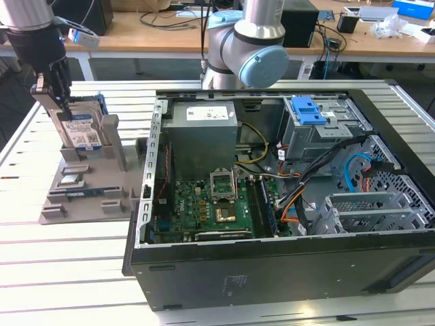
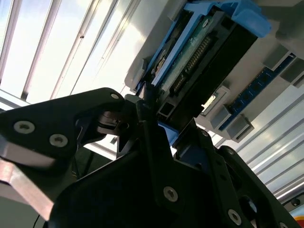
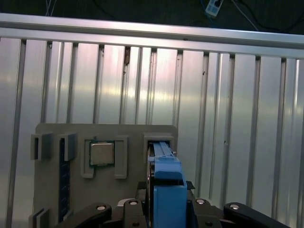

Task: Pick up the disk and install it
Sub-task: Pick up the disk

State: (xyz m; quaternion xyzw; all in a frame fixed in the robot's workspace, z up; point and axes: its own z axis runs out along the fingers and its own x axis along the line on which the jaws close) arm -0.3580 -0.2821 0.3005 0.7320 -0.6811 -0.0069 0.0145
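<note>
Between the jaws of the gripper, which look clamped on its two flat faces, the disk stands on edge in a slot of the grey holder. That makes one disk, one gripper and one holder. Farther toward the exterior view's right lies one open computer case; its drive cage is well apart.

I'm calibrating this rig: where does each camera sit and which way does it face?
Exterior view: off the arm, looking down on the open computer case, the arm, and the claw at the disk in its grey holder.
First wrist view: at the wrist, looking down past the claw onto the disk's edge and the holder.
Second wrist view: at the wrist, beside the claw, facing the disk's connectors.
All share claw and disk.
</note>
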